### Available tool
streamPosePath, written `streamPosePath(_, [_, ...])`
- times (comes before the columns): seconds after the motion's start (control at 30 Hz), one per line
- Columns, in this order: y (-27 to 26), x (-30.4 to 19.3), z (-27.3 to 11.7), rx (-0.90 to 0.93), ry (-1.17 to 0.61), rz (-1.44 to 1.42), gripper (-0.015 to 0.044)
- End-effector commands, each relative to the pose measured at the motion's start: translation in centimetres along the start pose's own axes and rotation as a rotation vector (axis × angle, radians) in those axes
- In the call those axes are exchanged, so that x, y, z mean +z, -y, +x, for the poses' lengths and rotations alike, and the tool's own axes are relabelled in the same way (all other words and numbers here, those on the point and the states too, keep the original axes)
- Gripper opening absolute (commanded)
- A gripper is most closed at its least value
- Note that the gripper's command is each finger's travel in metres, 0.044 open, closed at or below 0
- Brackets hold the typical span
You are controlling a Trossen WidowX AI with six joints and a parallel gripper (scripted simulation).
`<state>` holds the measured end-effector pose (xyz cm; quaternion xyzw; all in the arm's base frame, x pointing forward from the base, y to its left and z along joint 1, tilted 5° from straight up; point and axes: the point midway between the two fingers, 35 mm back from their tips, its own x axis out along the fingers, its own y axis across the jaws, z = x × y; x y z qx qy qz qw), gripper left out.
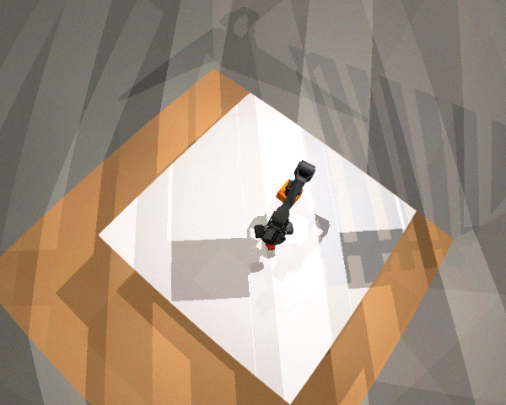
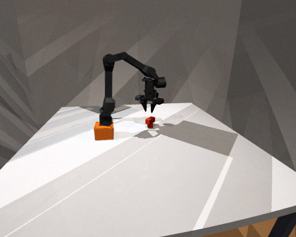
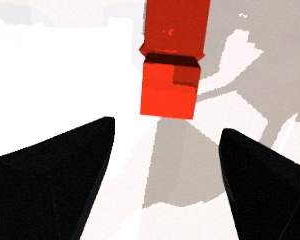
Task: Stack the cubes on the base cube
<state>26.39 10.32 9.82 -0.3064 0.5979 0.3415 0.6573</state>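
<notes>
Two red cubes sit on top of the red base cube [image 2: 150, 126]. In the wrist view the far cube [image 3: 176, 30] and the near cube [image 3: 169, 97] are in line, with a narrow dark gap between them. Small corners of the base cube [image 3: 202, 56] show at both ends of this gap. Both upper cubes look level; in the exterior view they merge into one red block [image 2: 150, 120] overhanging the base. My gripper [image 2: 148, 111] [image 3: 168, 132] is open and empty, above the stack. In the top view the arm hides most of the stack; a bit of red [image 1: 270, 246] shows.
The arm's orange mount [image 1: 283, 192] [image 2: 103, 132] stands on the white table [image 1: 209, 183] [image 2: 132, 183], away from the stack. Shadows and light patches cross the table around the stack. The table's edge [image 2: 232, 219] shows at the front in the exterior view.
</notes>
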Motion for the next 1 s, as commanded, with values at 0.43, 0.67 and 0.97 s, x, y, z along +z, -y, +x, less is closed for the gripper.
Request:
streamPosePath(0.43, [0.0,0.0,-1.2,-0.001,0.001,0.000,0.0400])
streamPosePath(0.67, [-4.7,3.7,-1.0,0.007,-0.001,0.003,0.0400])
streamPosePath(0.97, [-11.5,7.0,-1.3,0.014,0.004,0.003,0.0400])
